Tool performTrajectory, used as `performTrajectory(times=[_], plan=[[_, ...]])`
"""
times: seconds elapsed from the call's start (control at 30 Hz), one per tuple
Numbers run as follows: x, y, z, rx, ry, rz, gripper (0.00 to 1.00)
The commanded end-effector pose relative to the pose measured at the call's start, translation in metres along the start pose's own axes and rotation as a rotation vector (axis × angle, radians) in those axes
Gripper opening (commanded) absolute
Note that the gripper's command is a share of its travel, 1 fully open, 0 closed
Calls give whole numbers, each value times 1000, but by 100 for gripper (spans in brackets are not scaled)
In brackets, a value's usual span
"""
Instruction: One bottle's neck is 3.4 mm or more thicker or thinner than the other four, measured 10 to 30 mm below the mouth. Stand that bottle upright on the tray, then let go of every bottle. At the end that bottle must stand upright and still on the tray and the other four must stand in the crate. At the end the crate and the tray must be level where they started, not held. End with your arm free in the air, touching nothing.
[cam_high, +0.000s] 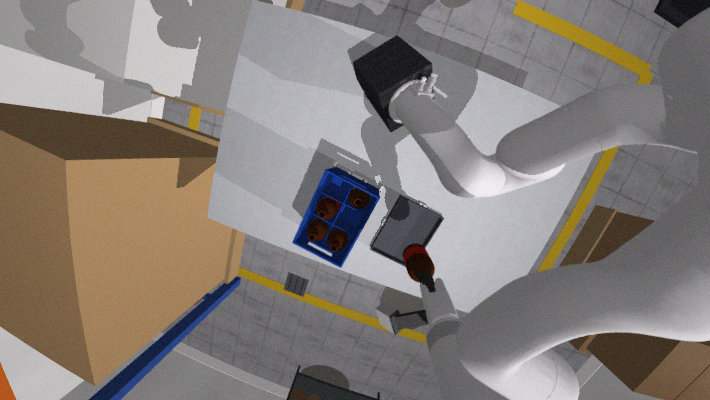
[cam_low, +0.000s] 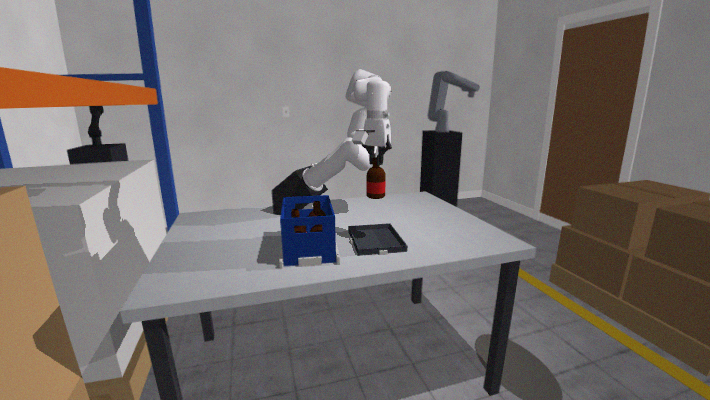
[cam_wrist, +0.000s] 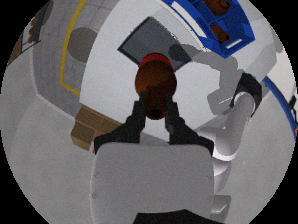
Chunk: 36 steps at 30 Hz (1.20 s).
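One brown bottle (cam_high: 419, 262) (cam_low: 376, 182) (cam_wrist: 156, 82) hangs by its neck in the closed gripper (cam_low: 376, 159) (cam_wrist: 155, 99), above the table (cam_high: 480, 235) (cam_low: 440, 225) (cam_wrist: 107, 65).

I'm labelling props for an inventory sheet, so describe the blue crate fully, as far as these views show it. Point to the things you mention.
The blue crate (cam_high: 318, 246) (cam_low: 308, 248) (cam_wrist: 226, 51) looks like plastic: an open-topped, upright box, oblong from above, with thin dividers forming compartments. Its near wall in the exterior view has openings near the top. Four brown bottles (cam_high: 327, 207) stand inside, one per compartment, their shoulders and necks showing. It sits level on the pale table (cam_high: 280, 125) (cam_low: 225, 270), beside the dark tray, with small whitish pieces around its foot.
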<state>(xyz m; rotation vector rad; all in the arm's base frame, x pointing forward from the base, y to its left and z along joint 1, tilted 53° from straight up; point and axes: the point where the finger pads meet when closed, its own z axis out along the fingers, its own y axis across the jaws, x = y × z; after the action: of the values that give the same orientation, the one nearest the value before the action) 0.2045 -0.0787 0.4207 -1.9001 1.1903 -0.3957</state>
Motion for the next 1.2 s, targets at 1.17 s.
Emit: performTrajectory(times=[1.17], plan=[[0, -1, 12, 3, 2, -1, 0]])
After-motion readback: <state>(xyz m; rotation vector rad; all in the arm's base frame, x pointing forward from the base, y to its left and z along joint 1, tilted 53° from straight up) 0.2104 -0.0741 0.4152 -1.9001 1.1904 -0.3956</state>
